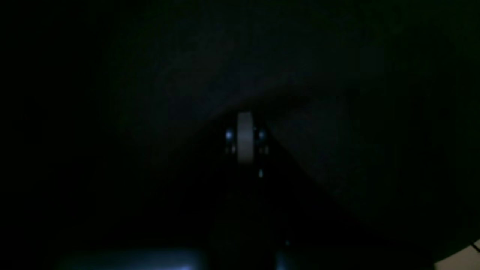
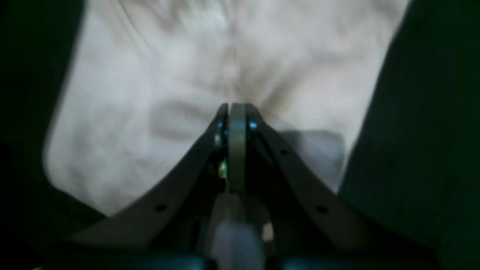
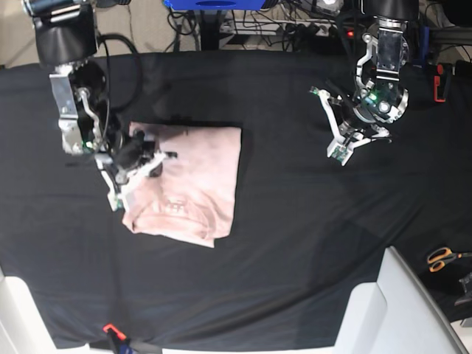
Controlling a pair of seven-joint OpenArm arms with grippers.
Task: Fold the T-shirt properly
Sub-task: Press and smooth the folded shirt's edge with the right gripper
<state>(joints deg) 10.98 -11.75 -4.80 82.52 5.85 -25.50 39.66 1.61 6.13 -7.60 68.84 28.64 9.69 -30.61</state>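
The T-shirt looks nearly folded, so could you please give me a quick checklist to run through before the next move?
1. T-shirt folded into a compact block on the black cloth: ok.
2. Edges aligned: not ok, a lower layer sticks out along the bottom.
3. Right gripper shut, tips pressing into the fabric: ok.
4. Fabric pinched between its tips: cannot tell.
5. Left gripper shut and away from the shirt: ok.
6. Scissors far from the shirt: ok.

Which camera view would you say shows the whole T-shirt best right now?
The base view: the folded T-shirt lies whole on the black cloth. The right wrist view shows only a creased close-up patch under the shut right gripper. The left wrist view is too dark to show it.
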